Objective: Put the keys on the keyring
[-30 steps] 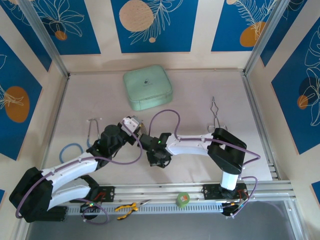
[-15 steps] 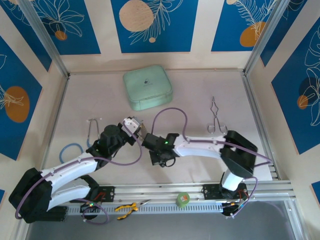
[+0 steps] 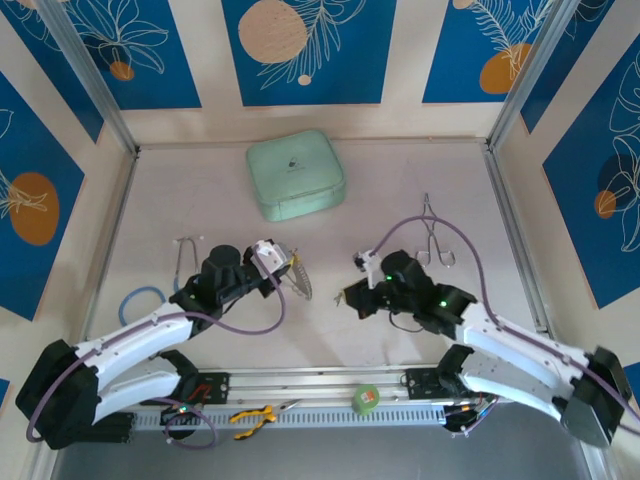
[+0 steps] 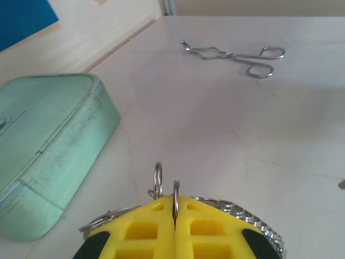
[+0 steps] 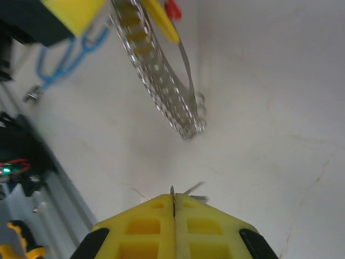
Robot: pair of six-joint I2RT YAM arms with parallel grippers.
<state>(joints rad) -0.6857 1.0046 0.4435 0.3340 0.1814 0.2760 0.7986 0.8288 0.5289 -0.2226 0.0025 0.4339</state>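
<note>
My left gripper [image 3: 278, 262] is shut on the keyring [image 3: 298, 278], a thin silver loop with a beaded chain [image 5: 161, 91] hanging from it. In the left wrist view the yellow fingers [image 4: 140, 229] pinch a silver ring edge-on [image 4: 175, 193]. Keys with a yellow head [image 5: 159, 21] and a red head [image 5: 172, 9] hang at the loop. My right gripper [image 3: 352, 293] is a short way to the right of the loop. It is shut on a thin silver ring [image 5: 173, 195] with a grey blade beside it that looks like a key.
A mint-green case [image 3: 296, 176] lies at the back centre. Silver forceps [image 3: 432, 235] lie at the right, a bent wire tool [image 3: 185, 255] and a blue cord loop [image 3: 140, 300] at the left. A green tape roll [image 3: 367, 398] and yellow-handled pliers [image 3: 255, 415] rest on the front rail.
My right gripper has pulled away from the left gripper and swung right, still shut. The left gripper has barely moved, and the chain now hangs free beside it.
</note>
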